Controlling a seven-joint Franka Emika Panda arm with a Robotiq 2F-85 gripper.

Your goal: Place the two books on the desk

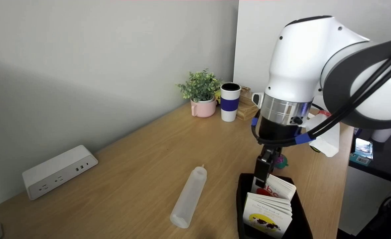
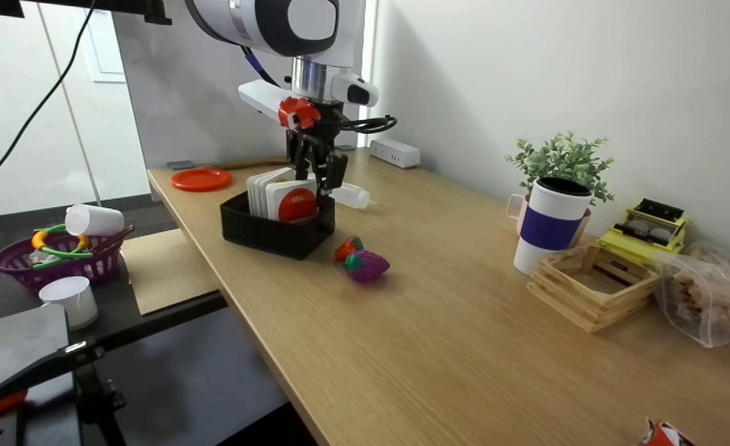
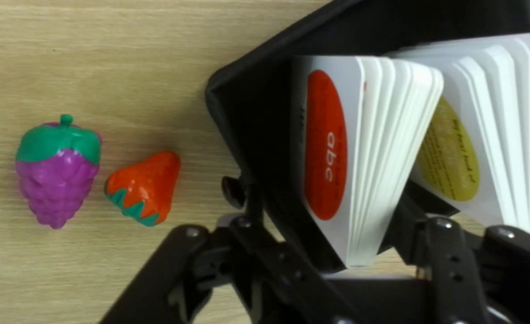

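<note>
Two white books stand in a black tray (image 2: 259, 235) on the light wooden desk (image 1: 132, 186). The book with the red "abc" oval (image 3: 325, 144) leans near one tray wall; it also shows in both exterior views (image 1: 276, 186) (image 2: 297, 204). The book with yellow print (image 3: 451, 153) is beside it and shows a cow cover in an exterior view (image 1: 265, 219). My gripper (image 3: 327, 202) is open over the tray. Its fingers are apart on either side of the "abc" book, the left one by the tray wall. Whether they touch the book is unclear.
A purple toy grape (image 3: 60, 175) and a toy strawberry (image 3: 145, 189) lie beside the tray. A clear squeeze bottle (image 1: 189, 197) lies on its other side. A red plate (image 2: 201, 179), a power strip (image 1: 61, 171), a tall cup (image 1: 230, 101) and a wooden crate (image 2: 594, 285) are on the desk.
</note>
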